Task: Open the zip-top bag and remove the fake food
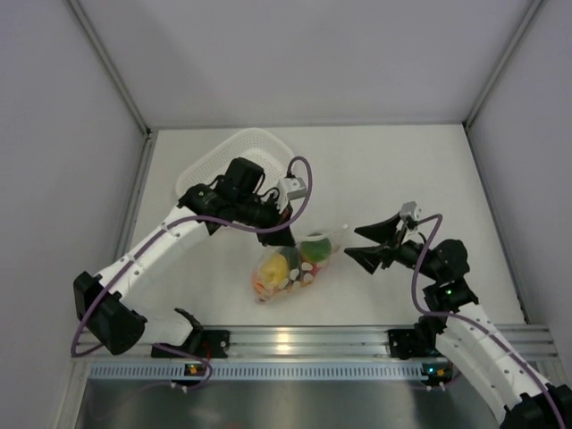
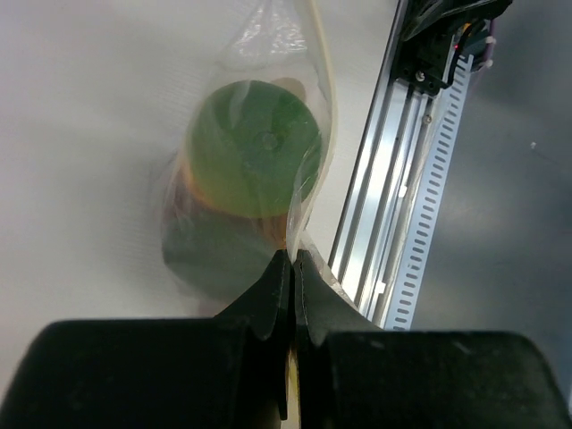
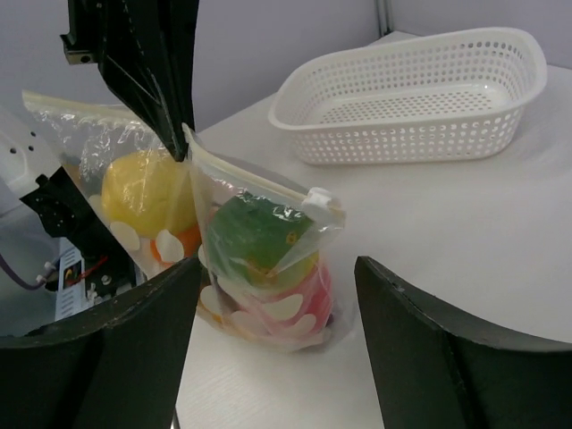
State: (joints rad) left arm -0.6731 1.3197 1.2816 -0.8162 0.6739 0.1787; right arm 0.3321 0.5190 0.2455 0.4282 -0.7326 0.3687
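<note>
Left arm runs up from its base at the near-left corner, elbows over by the white basket (image 1: pixel 239 143), then bends back down toward the middle of the counter (image 1: pixel 402 179); left gripper (image 2: pixel 292 259) is clenched, fingertips pinched together on a fold of the top edge of the zip-top bag (image 1: pixel 290 264); in the right wrist view I see it holding that edge up while the bag's bottom hangs clear of the counter.

Right arm comes up from the near-right base, wrist turned left toward the bag; right gripper (image 1: pixel 363 243) is spread wide, holding nothing, touching nothing, just beside the bag's right end with the bag framed between its fingers.

Bag hangs over mid-counter between the two grippers, near the front rail (image 1: pixel 295 338), apart from the basket; fake food (image 3: pixel 255 234) is inside it: green piece on top, yellow one behind, red and orange below; white slider (image 3: pixel 320 201) at the right end of the zip strip; can't tell whether the mouth is open.
</note>
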